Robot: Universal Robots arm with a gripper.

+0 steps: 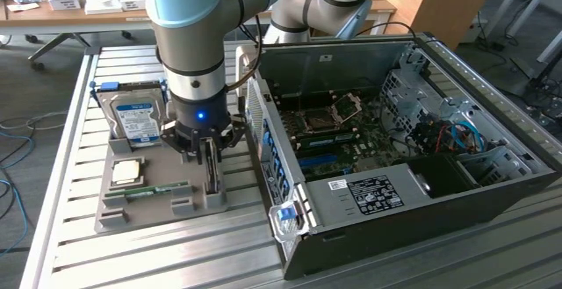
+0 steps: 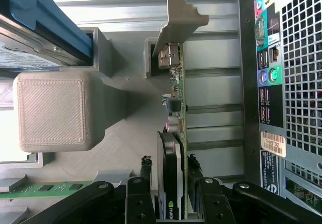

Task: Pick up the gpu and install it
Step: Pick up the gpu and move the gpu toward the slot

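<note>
While my gripper (image 1: 209,170) sits partly open astride the graphics card (image 2: 176,108), fingers close on either side but seemingly not yet pinching it, the card stands on edge in the gray holder (image 1: 162,200) beside the computer case (image 2: 302,83). Closing off-centre could tilt it, jam it in its slot, or crush small parts

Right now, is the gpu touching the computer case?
Apart. The wrist view shows the gpu standing on edge, with a strip of bare slatted table plainly visible between its green board and the computer case along its rear port panel.
</note>
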